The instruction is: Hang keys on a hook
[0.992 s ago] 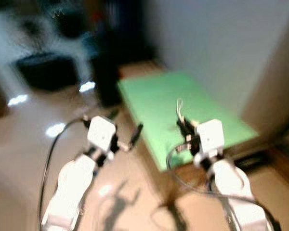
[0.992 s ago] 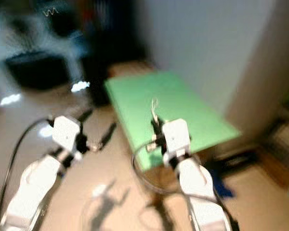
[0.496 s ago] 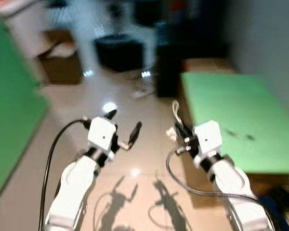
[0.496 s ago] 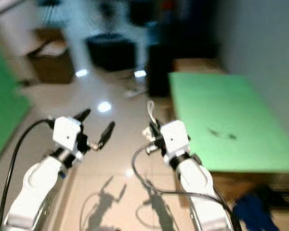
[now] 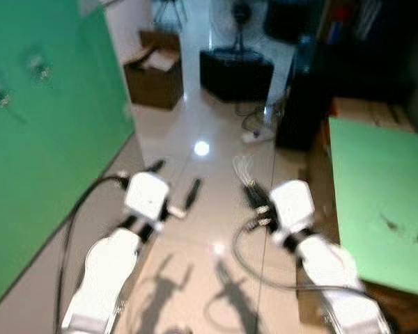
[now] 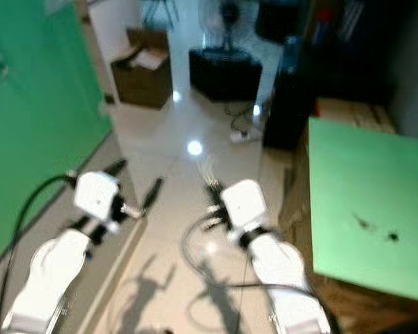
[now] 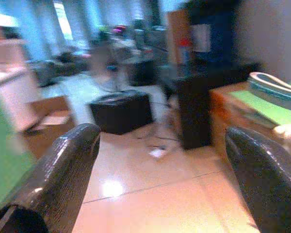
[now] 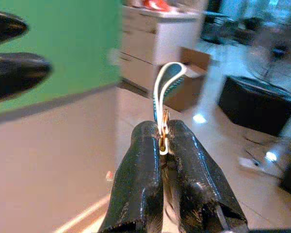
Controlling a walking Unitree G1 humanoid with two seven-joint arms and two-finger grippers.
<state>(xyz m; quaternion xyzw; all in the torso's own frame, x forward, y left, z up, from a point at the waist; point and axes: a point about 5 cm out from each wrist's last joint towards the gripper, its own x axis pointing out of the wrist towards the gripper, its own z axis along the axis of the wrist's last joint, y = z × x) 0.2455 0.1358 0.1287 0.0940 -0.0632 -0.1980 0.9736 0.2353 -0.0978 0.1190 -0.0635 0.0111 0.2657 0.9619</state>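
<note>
Right gripper (image 8: 161, 145) is pressed together on the keys (image 8: 162, 127), pinching a small brass-coloured ring between its two black fingers (image 8: 140, 160) while a pale loop of cord stands up and out past the fingertips, its long axis running roughly along the line of the fingers; in the left eye view the same pale loop shows just beyond the right gripper (image 5: 253, 195), held out over the glossy floor (image 5: 216, 160) in front of the robot. Left gripper (image 5: 175, 184) is spread wide and carries nothing, its two dark fingers (image 7: 63, 165) standing well apart with the room visible between them. What the coming move turns on is where the hanging place lies from the loaded hand: a green wall (image 5: 49, 132) rises on the robot's left, and on it, high up and far to the left, two small blurred fixtures (image 5: 36, 64) show that may be hooks, though they are too smeared to tell. If so, the target lies to the left and ahead of the right gripper, on the far side of the empty left arm, so the left gripper is the nearer one while the keys sit in the farther hand. The green table (image 5: 383, 202) lies off to the robot's right, away from that wall. By my judgement the robot has to turn or step toward the wall until the cord's open loop faces a hook
</note>
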